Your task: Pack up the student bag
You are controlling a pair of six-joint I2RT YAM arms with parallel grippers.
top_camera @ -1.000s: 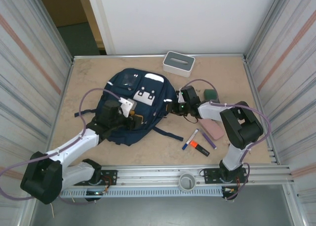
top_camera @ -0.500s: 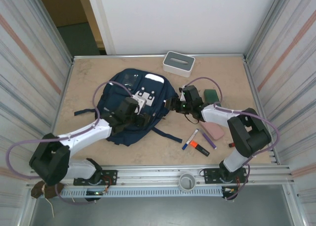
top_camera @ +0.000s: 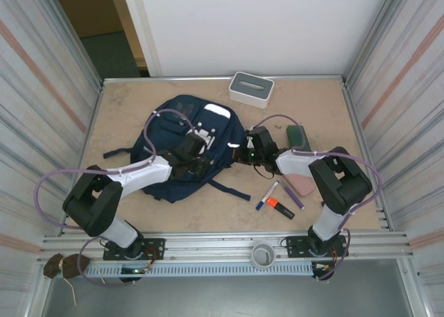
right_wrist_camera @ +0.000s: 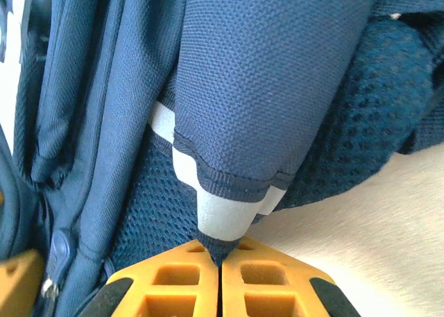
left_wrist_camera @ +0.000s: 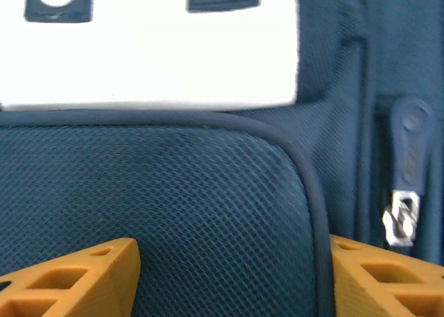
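Note:
The student bag (top_camera: 177, 133), a navy backpack with white patches, lies flat on the table left of centre. My left gripper (top_camera: 198, 166) rests on its front pocket, open, its orange fingers (left_wrist_camera: 66, 279) spread over the mesh pocket fabric (left_wrist_camera: 173, 206); a zip pull (left_wrist_camera: 406, 192) hangs at the right. My right gripper (top_camera: 239, 152) is at the bag's right edge, shut on a folded tab of the bag's fabric (right_wrist_camera: 229, 220), the orange fingertips (right_wrist_camera: 187, 282) pinched together with navy and white cloth rising from them.
A white-grey box (top_camera: 251, 89) stands at the back. A green item (top_camera: 297, 134), a pink item (top_camera: 301, 184), a blue marker (top_camera: 266, 195), an orange-black marker (top_camera: 280, 207) and a purple pen (top_camera: 291, 196) lie on the table to the right. Dark straps (top_camera: 232, 186) trail from the bag.
My left gripper has moved right and farther across the bag onto the front pocket. My right gripper shifted slightly left at the bag's edge.

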